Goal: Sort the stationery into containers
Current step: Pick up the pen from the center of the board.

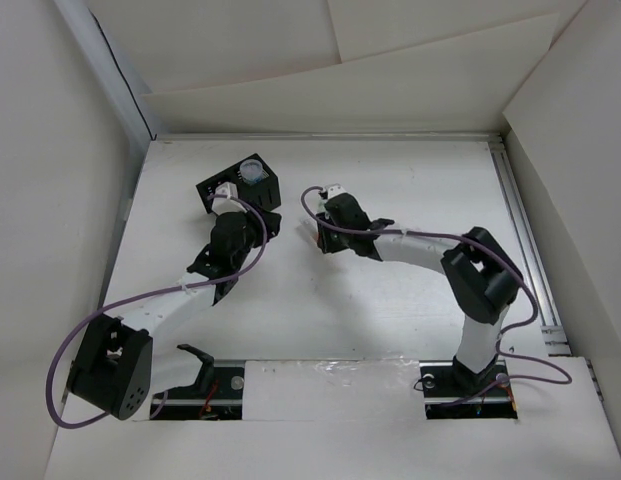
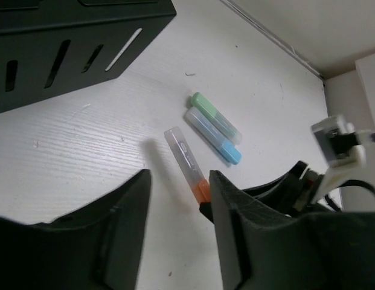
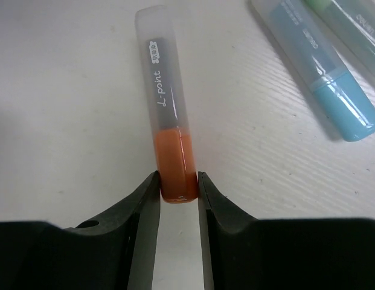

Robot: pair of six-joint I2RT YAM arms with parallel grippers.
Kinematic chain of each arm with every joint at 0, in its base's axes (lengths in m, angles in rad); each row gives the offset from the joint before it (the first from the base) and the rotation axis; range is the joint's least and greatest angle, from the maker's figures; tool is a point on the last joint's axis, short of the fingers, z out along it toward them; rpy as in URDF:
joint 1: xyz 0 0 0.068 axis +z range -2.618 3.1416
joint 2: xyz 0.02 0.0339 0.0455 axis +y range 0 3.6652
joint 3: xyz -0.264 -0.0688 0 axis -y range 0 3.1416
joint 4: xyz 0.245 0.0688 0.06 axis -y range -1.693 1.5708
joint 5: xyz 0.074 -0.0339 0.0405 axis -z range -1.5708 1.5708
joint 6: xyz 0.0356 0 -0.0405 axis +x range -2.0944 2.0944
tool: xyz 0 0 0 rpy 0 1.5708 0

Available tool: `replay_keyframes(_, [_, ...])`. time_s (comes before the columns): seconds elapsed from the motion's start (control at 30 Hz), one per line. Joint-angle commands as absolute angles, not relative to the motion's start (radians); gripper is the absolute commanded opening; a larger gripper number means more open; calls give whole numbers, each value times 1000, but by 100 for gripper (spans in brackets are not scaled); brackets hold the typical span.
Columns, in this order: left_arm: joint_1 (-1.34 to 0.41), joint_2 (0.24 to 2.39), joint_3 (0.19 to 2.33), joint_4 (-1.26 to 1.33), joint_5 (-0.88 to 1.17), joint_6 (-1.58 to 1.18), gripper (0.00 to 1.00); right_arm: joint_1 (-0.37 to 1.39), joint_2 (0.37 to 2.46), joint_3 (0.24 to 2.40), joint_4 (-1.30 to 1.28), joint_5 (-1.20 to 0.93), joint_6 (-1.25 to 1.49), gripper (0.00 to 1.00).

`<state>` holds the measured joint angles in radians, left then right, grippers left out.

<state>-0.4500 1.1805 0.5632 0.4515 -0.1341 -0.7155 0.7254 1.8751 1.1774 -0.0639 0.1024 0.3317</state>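
The orange bar (image 3: pixel 166 121), clear-capped with an orange end, is held up off the white table. My right gripper (image 3: pixel 178 181) is shut on its orange end, a fingertip pressed against each side. A blue bar (image 3: pixel 320 72) and a green bar (image 3: pixel 350 30) lie side by side just to its right. In the left wrist view the same orange bar (image 2: pixel 186 160), blue bar (image 2: pixel 214 136) and green bar (image 2: pixel 214 115) lie ahead of my left gripper (image 2: pixel 178 178). That gripper is open with only bare table between its fingers. The black slotted container (image 2: pixel 66 48) stands at its upper left.
From above, the container (image 1: pixel 240 185) sits at the back left with a pale round roll (image 1: pixel 252 170) in it. The two grippers face each other closely near the table's middle. White walls enclose the table, and a metal rail (image 1: pixel 520 230) runs along the right edge.
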Motion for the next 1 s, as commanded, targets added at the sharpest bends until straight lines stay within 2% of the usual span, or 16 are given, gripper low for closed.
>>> replay_keyframes(0.0, [-446,1187,595,472,-57,-721,43,738,1744,1170,-32,40,318,9])
replay_keyframes(0.13, [-446,1235,636,483,26,-732,52,738,1681,1160,-32,-12,318,9])
replay_keyframes(0.4, [-446,1308,672,558,118,-772,64,738,1624,1117,0,-92,308,9])
replay_keyframes(0.57, [-446,1359,647,658,144,-825,64,738,1594,1098,20,-133,308,8])
replay_keyframes(0.7, [-446,1390,647,693,144,-854,51,738,1572,1080,29,-170,318,8])
replay_keyframes(0.83, [-446,1422,657,703,144,-854,46,738,1554,1069,48,-170,318,8])
replay_keyframes(0.97, [-446,1422,657,712,144,-864,30,738,1543,1069,58,-189,318,8])
